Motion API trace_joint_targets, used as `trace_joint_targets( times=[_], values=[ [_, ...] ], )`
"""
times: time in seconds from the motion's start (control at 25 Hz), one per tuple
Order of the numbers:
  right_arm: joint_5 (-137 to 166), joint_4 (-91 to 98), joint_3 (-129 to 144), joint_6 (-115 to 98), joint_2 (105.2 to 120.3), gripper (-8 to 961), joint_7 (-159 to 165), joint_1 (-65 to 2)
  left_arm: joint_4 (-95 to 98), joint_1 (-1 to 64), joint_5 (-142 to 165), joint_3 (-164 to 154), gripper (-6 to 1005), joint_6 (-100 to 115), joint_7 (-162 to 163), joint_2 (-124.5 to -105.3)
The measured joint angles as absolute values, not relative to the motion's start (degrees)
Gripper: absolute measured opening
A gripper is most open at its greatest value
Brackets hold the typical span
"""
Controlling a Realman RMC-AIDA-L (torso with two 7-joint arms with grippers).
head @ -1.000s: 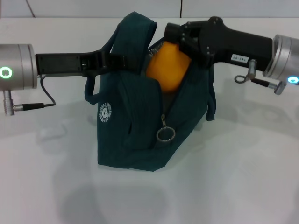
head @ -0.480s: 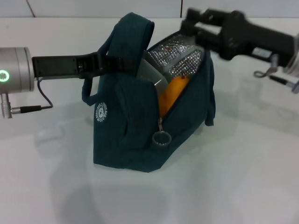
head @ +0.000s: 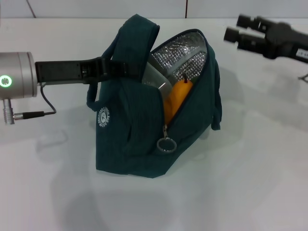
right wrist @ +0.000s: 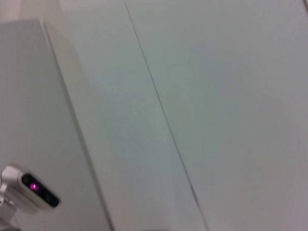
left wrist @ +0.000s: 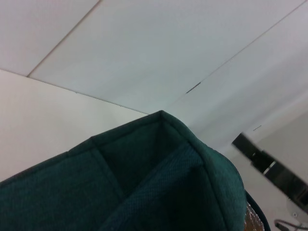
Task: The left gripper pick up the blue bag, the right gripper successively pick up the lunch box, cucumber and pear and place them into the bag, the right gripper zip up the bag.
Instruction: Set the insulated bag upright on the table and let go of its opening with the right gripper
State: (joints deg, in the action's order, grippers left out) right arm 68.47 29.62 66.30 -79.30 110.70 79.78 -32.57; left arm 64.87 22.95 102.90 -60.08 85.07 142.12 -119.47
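The blue bag (head: 139, 130) stands on the white table, its top unzipped and its silver lining showing. My left gripper (head: 118, 67) is shut on the bag's near handle and holds the bag up; the bag's fabric (left wrist: 159, 187) fills the lower part of the left wrist view. The orange pear (head: 177, 96) lies inside the opening. A pale corner of the lunch box (head: 155, 79) shows beside it. The cucumber is hidden. My right gripper (head: 237, 27) is open and empty, up and to the right of the bag, apart from it. The zipper's ring pull (head: 166, 145) hangs low on the front.
The white table (head: 250, 183) runs all round the bag, with a wall behind. The left arm's cable (head: 45, 103) hangs by its silver joint. The right arm (left wrist: 264, 161) shows far off in the left wrist view. The right wrist view shows only wall panels and a small lit device (right wrist: 33, 190).
My right gripper let go of the pear in the bag's opening and drew back to the right. The pear dropped deeper into the bag. The left gripper kept its hold.
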Motion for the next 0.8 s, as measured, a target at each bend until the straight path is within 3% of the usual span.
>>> trace_joint_targets(
  times=[0.16, 0.24, 0.8],
  values=[
    [73.08, 30.87, 66.29, -80.15, 109.82, 703, 90.94, -33.34, 64.86, 22.98, 102.90, -60.08, 38, 85.07, 142.12, -119.49],
    [74.08, 31.20, 66.06, -80.96, 109.34, 886, 96.30, -33.91, 64.86, 23.01, 102.90, -60.10, 38, 85.07, 142.12, -119.50],
    [78.88, 32.83, 62.86, -82.73, 108.67, 874, 112.51, -35.23, 64.33, 23.03, 102.92, -60.15, 39, 85.07, 141.69, -119.53]
  ],
)
